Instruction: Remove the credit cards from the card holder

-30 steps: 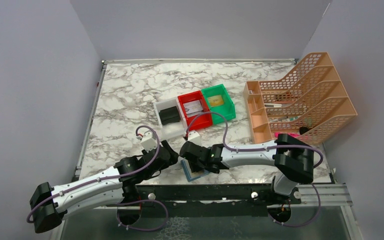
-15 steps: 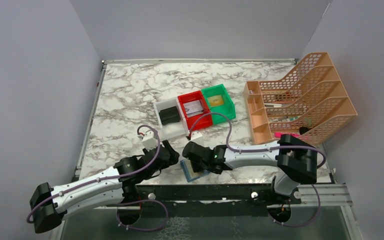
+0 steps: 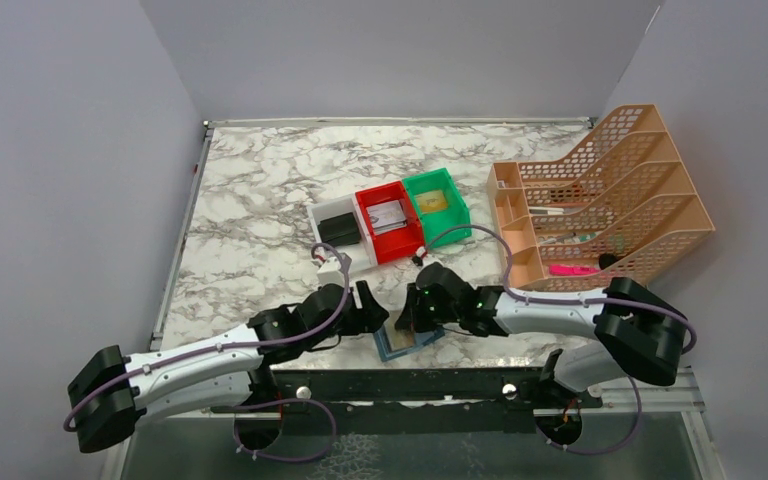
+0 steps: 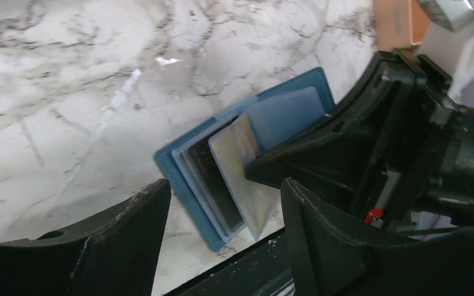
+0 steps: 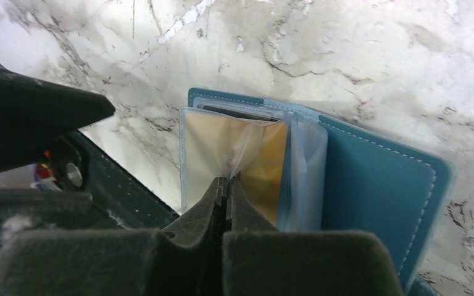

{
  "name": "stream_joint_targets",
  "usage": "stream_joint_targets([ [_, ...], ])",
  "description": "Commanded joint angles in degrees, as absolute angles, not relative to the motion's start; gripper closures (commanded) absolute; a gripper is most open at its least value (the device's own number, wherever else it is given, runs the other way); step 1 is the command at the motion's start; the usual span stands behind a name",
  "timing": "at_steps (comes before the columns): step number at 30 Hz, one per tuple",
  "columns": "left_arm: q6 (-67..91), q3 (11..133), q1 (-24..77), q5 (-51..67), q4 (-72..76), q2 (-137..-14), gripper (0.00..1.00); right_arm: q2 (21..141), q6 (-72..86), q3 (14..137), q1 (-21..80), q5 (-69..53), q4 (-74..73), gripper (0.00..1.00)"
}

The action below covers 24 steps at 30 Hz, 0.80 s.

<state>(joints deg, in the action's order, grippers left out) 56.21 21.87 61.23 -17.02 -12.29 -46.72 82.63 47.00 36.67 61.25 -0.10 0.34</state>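
Risks, L to R: the left hand (image 4: pixel 222 237) is hovering open w/ nothing in it, just left of the card holder (image 3: pixel 407 340) and not pinning it. If the other arm is pulling while the holder is lying loose, the whole thing is prob. going to lift or slide instead of giving up a card. It is also sitting right at the near edge of the bench (image 3: pixel 260 200), lower centre of the top view, so a drag toward the bottom of the frame could tip it off onto the black rail.

The right hand (image 5: pixel 225 191) is closed. It seems to be pinching the puckered clear pocket (image 5: pixel 197 148) more than the yellow card (image 5: pixel 268 169) inside. If so, a pull is only going to stretch or tear the plastic, or flip the leaf over, w/ the card staying put.

Orientation: the holder is lying open, inside facing up. In the top view its long axis is running roughly left-right, tilting up toward the right. In the right wrist view the teal cover is lying at right and the pockets are fanning out at centre-left. Which way the pocket mouths are facing I can't tell.
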Motion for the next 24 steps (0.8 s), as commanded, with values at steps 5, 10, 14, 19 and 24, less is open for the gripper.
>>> stream_joint_targets([
  [5,53.5,22.0,61.2,-5.5,6.6,-54.0,0.31,78.1,52.4,29.7,57.1,-9.7,12.1,0.99],
  [10,55.8,21.2,61.1,-3.1,12.6,-59.4,0.31,77.5,53.9,27.5,56.4,-10.5,14.4,0.99],
  [14,58.5,20.4,61.2,-4.5,13.7,-60.9,0.32,76.8,54.3,26.5,55.9,-10.4,14.7,0.99],
  [19,61.5,20.4,61.2,-8.7,9.6,-59.3,0.31,76.2,54.4,25.7,55.5,-10.2,14.8,0.99],
  [24,63.9,20.4,61.2,-12.2,5.3,-56.4,0.31,76.2,54.7,25.2,55.3,-10.2,15.4,0.99],
])
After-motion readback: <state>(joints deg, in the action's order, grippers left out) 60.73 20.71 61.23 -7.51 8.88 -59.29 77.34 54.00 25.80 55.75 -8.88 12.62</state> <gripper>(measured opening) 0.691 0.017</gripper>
